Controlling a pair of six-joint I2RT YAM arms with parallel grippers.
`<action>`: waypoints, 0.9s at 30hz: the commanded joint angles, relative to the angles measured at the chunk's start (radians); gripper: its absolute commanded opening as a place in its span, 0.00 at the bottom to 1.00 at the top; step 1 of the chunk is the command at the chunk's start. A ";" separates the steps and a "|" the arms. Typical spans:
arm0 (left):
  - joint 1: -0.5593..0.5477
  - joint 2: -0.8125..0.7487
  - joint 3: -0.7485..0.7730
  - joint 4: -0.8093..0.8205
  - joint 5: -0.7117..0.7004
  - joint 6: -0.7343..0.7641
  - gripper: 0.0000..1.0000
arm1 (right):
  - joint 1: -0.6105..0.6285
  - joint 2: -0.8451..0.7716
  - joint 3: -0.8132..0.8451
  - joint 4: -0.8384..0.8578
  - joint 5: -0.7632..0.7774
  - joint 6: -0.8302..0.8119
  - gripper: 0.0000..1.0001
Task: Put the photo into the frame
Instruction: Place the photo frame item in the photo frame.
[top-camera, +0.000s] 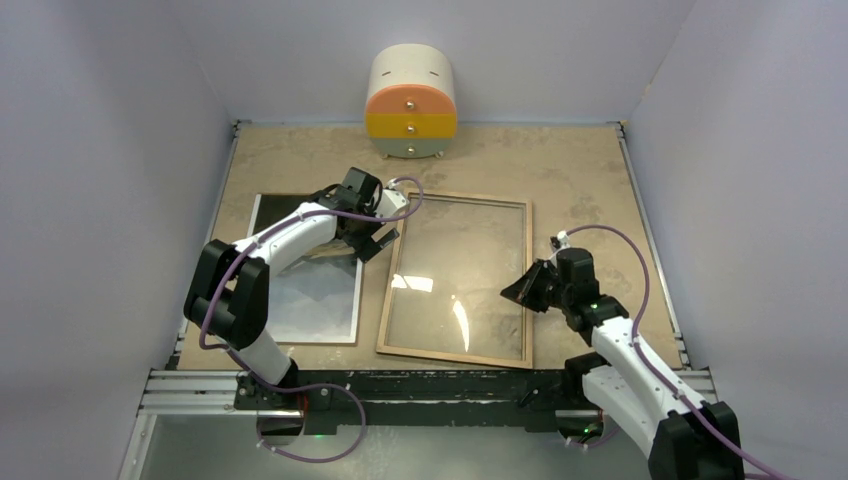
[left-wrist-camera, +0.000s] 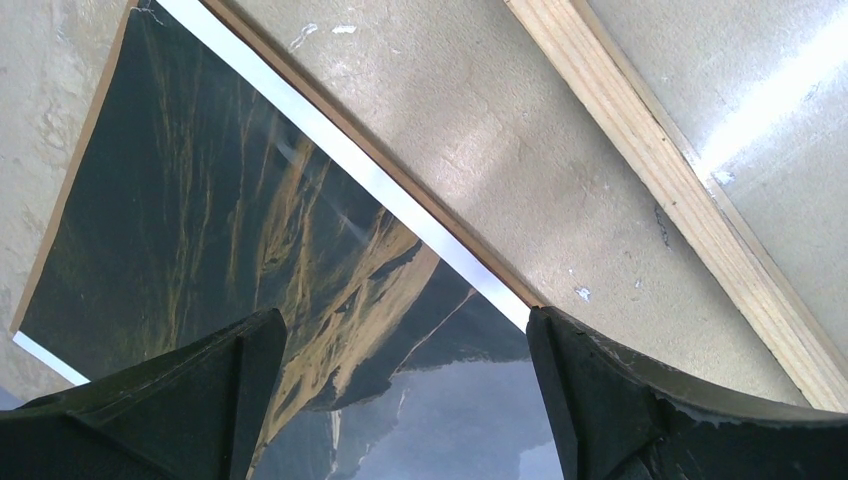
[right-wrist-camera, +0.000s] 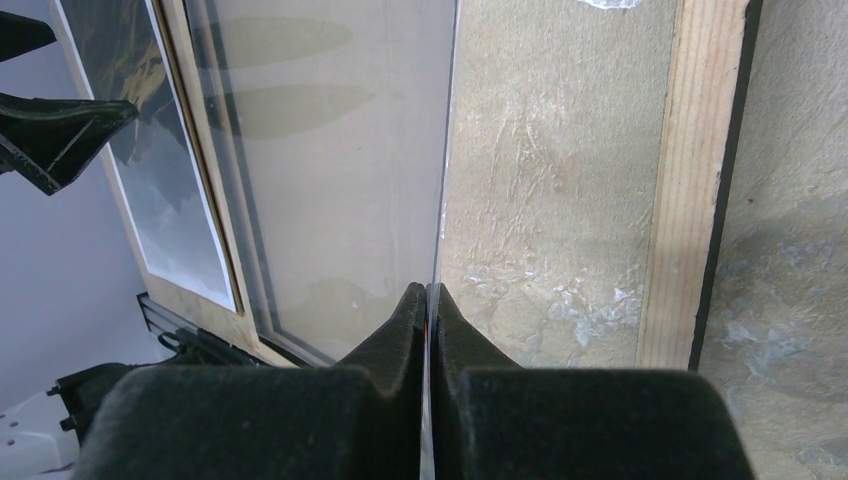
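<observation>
Your left gripper (top-camera: 372, 240) is released, jaws wide, nothing in it. It hangs over the photo (top-camera: 320, 300), at the photo's long edge on the side nearest the frame (top-camera: 470, 198).

The photo lies flat, picture side up, just left of the frame w/ a strip of bare table (top-camera: 560, 160) between them. It sits on a brown backing board (left-wrist-camera: 400, 175) that peeks out past its white edge. The frame lies wood side up.

Your right gripper (right-wrist-camera: 428, 292) is at the frame's right rail, clenched on what looks like the thin right edge of the glass pane (top-camera: 460, 270). In the wrist view that edge runs straight out from between the pads, w/ bare table showing between it and the right rail. So the pane seems pulled in from the rail or tipped up there; can't tell which.

What could go wrong, IMO:

1. **Pane slips.** It's a 1-point pinch on a slick, thin edge. Any jerk or twist of the right wrist could let the pane slide out, drop back onto the frame, and chip or crack.
2. **Wrong pick.** The photo is flush on the board. If the left jaws come down too far past the edge, you may grab board + photo together, or the board only.
3. **Crease.** Closing hard on a glossy edge, or lifting from 1 edge fast, could bend or kink the print.
4. **Snag.** Dragging the photo low toward the frame could catch it on the left rail.
5. **Arm clash.** Both arms end up working over the frame; watch the gap.
</observation>
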 joint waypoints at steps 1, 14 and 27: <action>-0.004 0.002 -0.010 0.025 0.018 -0.020 0.98 | -0.003 0.015 0.055 -0.017 0.007 -0.036 0.00; -0.012 0.000 -0.026 0.034 0.028 -0.026 0.98 | -0.017 0.050 0.095 -0.054 -0.018 -0.081 0.00; -0.015 0.005 -0.028 0.038 0.028 -0.023 0.98 | -0.037 0.055 0.076 -0.058 -0.045 -0.094 0.00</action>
